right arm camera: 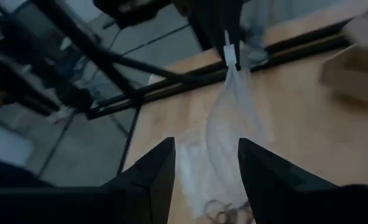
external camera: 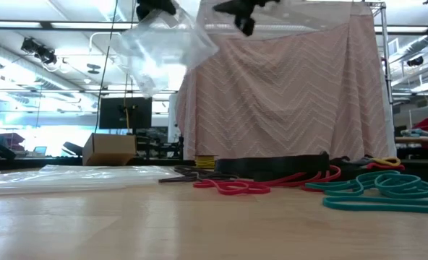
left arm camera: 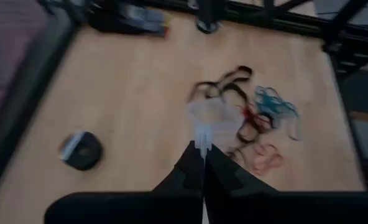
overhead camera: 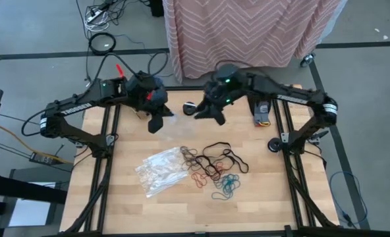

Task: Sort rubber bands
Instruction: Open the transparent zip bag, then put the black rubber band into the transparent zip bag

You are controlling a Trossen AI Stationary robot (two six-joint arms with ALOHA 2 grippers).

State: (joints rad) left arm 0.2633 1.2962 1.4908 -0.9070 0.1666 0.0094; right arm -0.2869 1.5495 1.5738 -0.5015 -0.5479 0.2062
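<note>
One clear bag in the air, the bands in one heap below.

The left gripper [overhead camera: 157,123] is pinched tight on a clear plastic bag [external camera: 160,50] dangling above the table [overhead camera: 136,210]; the right gripper [overhead camera: 208,113] hovers alongside, fingers spread, empty. The rubber bands [overhead camera: 215,168], black, brown, red and teal, too tangled to count, lie mid-table beside more flat bags [overhead camera: 161,170]. One black disc [left arm camera: 81,150] sits apart.

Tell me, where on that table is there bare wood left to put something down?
The near strip of the table, below the rubber bands, is bare, as is the left side beside the clear bags. The right side past the bands is free too. The middle is crowded, and the far edge sits under both arms, with a black disc there.
</note>
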